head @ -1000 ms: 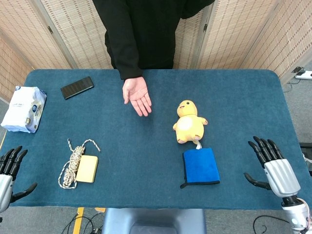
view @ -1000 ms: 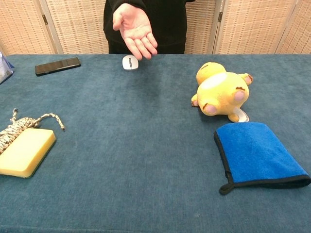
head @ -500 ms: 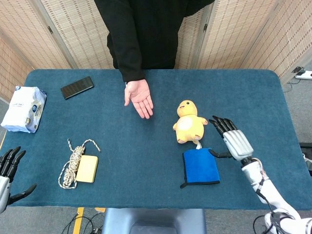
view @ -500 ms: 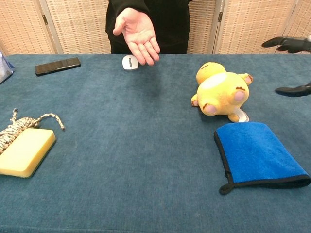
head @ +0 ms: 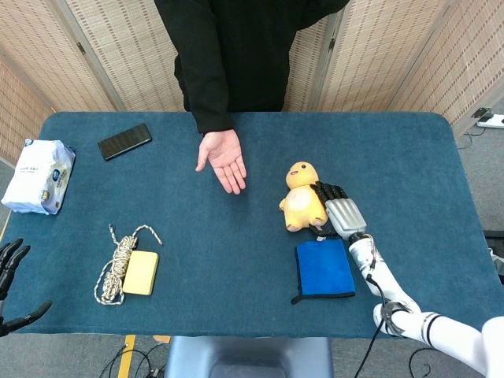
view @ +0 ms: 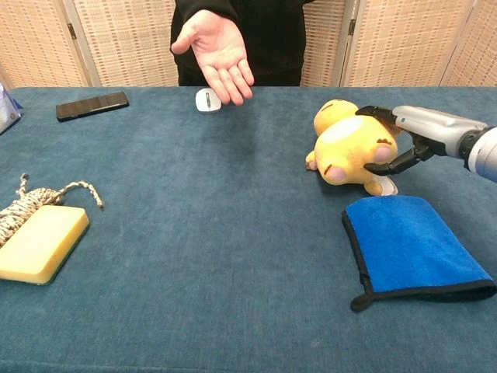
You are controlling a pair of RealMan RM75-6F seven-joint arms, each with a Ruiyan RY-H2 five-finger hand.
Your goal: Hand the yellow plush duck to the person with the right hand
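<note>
Blue tabletop [head: 409,157]: yellow plush duck [head: 303,202] lies right of centre, not lifted. My right hand [head: 337,206] is unclenched around its right side, touching, grasp unfinished; the person's palm [head: 224,157] waits at the back, just left of centre.

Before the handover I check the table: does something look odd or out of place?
Nothing is damaged or spilled. The yellow plush duck lies on its back, with the right hand at its side.

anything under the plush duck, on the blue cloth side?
A white tag pokes out from beneath the yellow plush duck, towards the blue cloth. The duck's body hides whatever else lies beneath it. The right hand sits at its side, fingers apart.
</note>
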